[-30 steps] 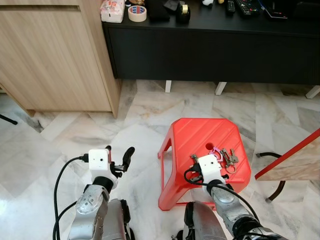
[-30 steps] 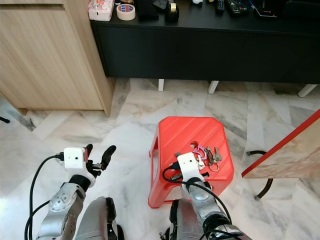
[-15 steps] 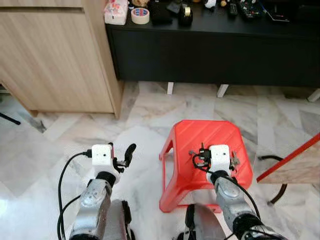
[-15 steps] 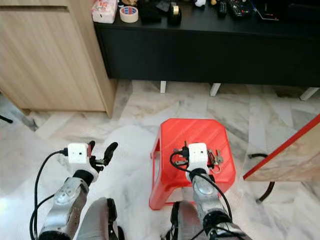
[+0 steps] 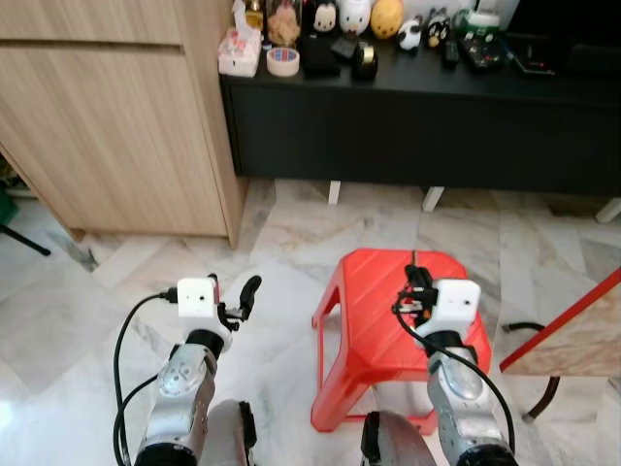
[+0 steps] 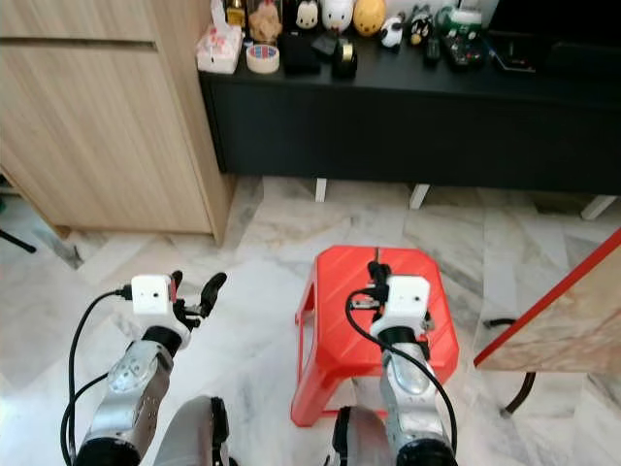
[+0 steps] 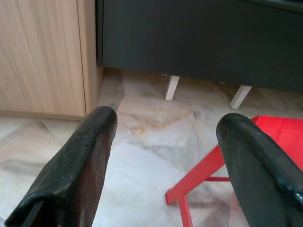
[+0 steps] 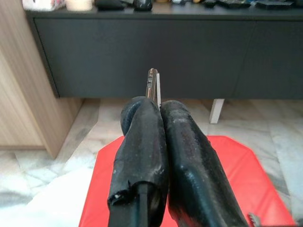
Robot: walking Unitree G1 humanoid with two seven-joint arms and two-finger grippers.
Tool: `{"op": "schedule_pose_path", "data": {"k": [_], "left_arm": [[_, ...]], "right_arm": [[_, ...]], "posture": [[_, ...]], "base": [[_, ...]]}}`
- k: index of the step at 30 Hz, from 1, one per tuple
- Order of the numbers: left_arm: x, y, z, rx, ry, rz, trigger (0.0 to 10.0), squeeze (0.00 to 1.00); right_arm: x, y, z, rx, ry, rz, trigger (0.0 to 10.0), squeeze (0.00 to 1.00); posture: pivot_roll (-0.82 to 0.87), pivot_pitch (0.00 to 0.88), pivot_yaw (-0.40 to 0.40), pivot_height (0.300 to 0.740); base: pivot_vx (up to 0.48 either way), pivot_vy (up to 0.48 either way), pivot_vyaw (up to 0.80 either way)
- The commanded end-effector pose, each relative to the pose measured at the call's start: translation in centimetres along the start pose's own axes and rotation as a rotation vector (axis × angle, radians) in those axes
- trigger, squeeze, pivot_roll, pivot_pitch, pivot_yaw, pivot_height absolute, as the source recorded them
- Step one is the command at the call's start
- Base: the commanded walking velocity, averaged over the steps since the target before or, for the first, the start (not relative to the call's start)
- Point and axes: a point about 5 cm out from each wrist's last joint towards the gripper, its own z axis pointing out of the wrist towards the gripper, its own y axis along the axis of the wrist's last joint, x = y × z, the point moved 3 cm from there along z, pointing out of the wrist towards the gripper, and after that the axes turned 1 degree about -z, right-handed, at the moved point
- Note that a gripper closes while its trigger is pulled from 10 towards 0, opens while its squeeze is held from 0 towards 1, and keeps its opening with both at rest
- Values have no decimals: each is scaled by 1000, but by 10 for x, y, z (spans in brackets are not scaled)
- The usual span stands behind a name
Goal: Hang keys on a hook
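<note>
Right tool (image 8: 158, 113): raised over the red stool (image 5: 369, 311), fingers pressed together on the keys (image 8: 152, 84); a thin metal tip of the keys sticks out beyond the fingertips. In the eye views the keys themselves cannot be made out at the tool, whose black fingers show beside its white wrist camera (image 5: 456, 297). A black cable loops from the wrist.

Left tool (image 7: 165, 156): held above the marble floor (image 5: 126, 282) off the stool's left edge, fingers (image 7: 90, 156) spread wide apart, holding nothing.

Stool: red plastic, standing on the floor; its seat lies below the right tool.

Bench (image 5: 427, 116): long, low, black cabinet on white feet, beyond the stool. Along its top: a tissue pack (image 5: 237, 56) and a roll of tape (image 5: 282, 61) at its left end, then small figurines (image 5: 356, 15), remotes and other dark items too small to tell.

Wooden cabinet (image 5: 107, 116): light wood, touching the bench's left end.

Red-edged board (image 5: 568, 325): tilted, at the far right, near the stool.
</note>
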Motion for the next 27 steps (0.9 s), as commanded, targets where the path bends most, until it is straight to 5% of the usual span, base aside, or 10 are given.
{"op": "schedule_pose_path", "data": {"k": [1,9,27], "left_arm": [[-1,-4,0,7,-1,-4,10000,0],[-3,-7,-2,11,-6,-6,10000,0],[-3,-5,1,-8,-9,-11,10000,0]], "right_arm": [[-1,-1,-4,11,-13,11,10000,0],[3,-4,-8,35,-7,30,10000,0],[8,3,-2,51,43,14,10000,0]], "posture": [[-13,55,-84,610],[-10,51,-84,610],[-11,31,-91,730]], "base": [[0,0,0],[0,0,0],[0,0,0]]}}
